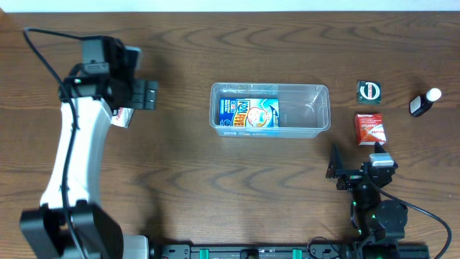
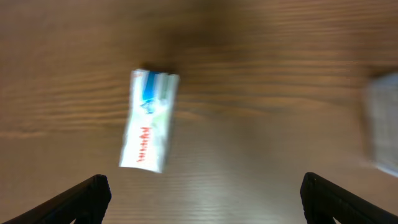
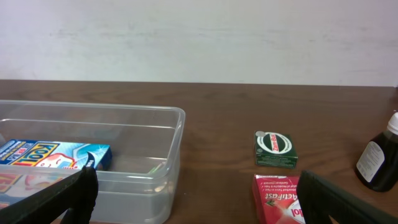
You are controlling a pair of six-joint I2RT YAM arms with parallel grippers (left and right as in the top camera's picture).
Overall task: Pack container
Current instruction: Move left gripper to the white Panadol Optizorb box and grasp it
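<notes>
The clear plastic container point(image 1: 316, 108) sits mid-table with a blue box point(image 1: 249, 114) in its left half; both show in the right wrist view, the container point(image 3: 171, 149) and the blue box point(image 3: 59, 155). My left gripper point(image 1: 147, 95) is open and empty, above a white tube-shaped box point(image 2: 149, 119) with blue and red print, which also peeks out under the arm in the overhead view point(image 1: 122, 117). My right gripper point(image 1: 352, 162) is open and empty, raised at the front right, near a red box point(image 1: 370, 129), seen also in its wrist view point(image 3: 277, 199).
A dark green box point(image 1: 369, 91) and a small dark bottle with a white cap point(image 1: 424, 102) lie at the far right; both show in the right wrist view, the green box point(image 3: 275, 149) and the bottle point(image 3: 379, 158).
</notes>
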